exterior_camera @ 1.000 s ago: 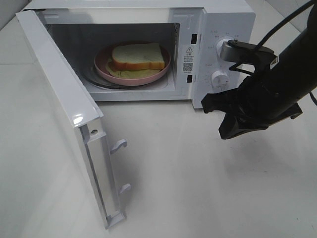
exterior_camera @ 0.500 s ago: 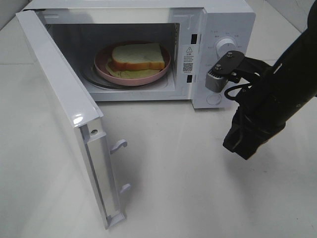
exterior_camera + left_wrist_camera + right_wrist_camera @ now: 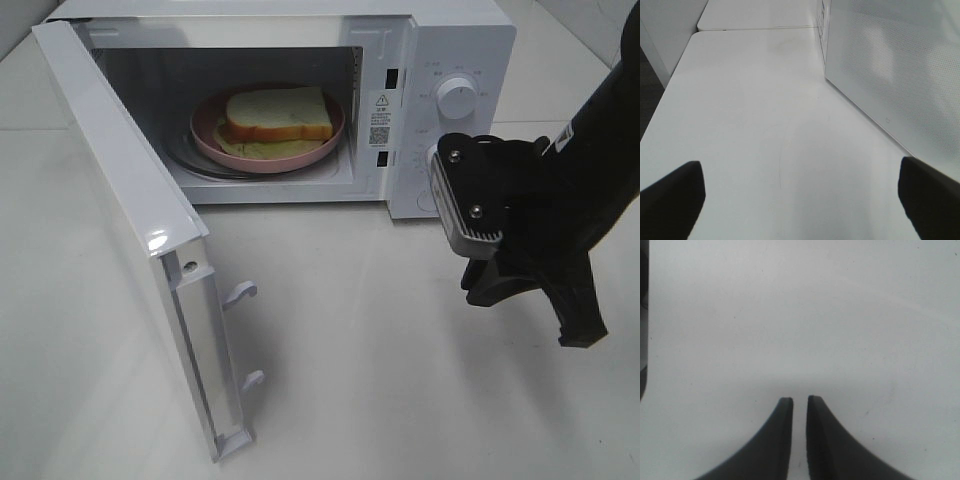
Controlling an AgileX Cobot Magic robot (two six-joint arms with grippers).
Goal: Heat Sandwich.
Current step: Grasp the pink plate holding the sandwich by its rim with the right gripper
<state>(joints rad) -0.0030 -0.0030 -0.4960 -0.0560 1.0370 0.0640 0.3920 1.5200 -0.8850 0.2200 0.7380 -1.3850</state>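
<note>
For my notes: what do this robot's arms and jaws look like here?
The right arm is matte black and bulky, carrying a silver-grey camera block with a dark face and visible screws. A thin black cable runs above it. The right gripper has two black, curved, tapering jaws. The left gripper shows only as two black tips at the frame's edges.

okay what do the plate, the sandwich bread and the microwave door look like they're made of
Plate: probably matte plastic or melamine, judging by its even pink color and soft, dull rim; ceramic can't be ruled out.
Sandwich: soft white bread, going by its pale porous face and tan crust.
Microwave door: glossy white painted metal or plastic, with a bright glare spot on its edge; the left wrist view shows a dotted mesh window panel.
</note>
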